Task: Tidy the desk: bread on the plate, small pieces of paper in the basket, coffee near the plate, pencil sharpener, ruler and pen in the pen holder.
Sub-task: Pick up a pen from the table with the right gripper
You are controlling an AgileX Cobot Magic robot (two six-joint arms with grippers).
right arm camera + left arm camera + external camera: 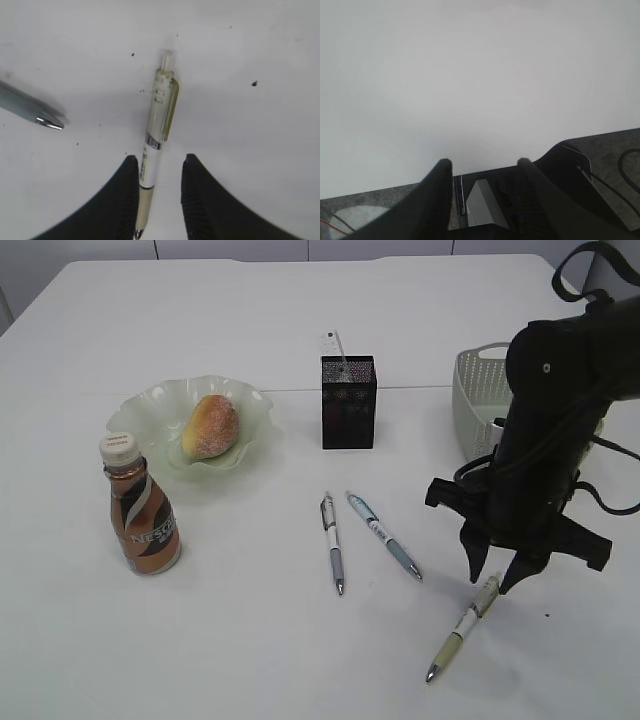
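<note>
A yellow-green pen [462, 627] lies on the white table at the front right. My right gripper [488, 583] is partly open above it; in the right wrist view the pen [159, 120] lies between the jaws [159, 162], close to the left one. Two more pens [333, 542] [385, 535] lie in the middle. The black pen holder [348, 401] holds a white ruler [333, 344]. The bread [211, 426] sits on the green plate [150, 405]. The coffee bottle [141, 504] stands just in front of the plate. My left gripper [484, 162] is open and empty, over bare table.
A white basket [476, 390] stands at the back right, partly behind my right arm. The tip of a neighbouring pen [30, 107] shows at the left of the right wrist view.
</note>
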